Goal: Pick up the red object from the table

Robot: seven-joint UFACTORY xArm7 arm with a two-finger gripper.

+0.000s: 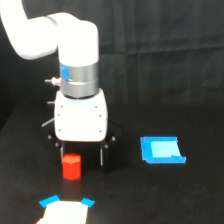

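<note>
Block (71,166) sits by hand's left finger.

I'm looking at what reads as a robotics lab test cell: a plain matte black counter (165,195) against a creased black backdrop cloth (165,45). The white arm (60,35) stands over a few small coloured test pieces.

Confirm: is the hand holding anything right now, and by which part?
No. The hand is low by the red object, fingers apart, and the block looks to be resting on the table.
</note>
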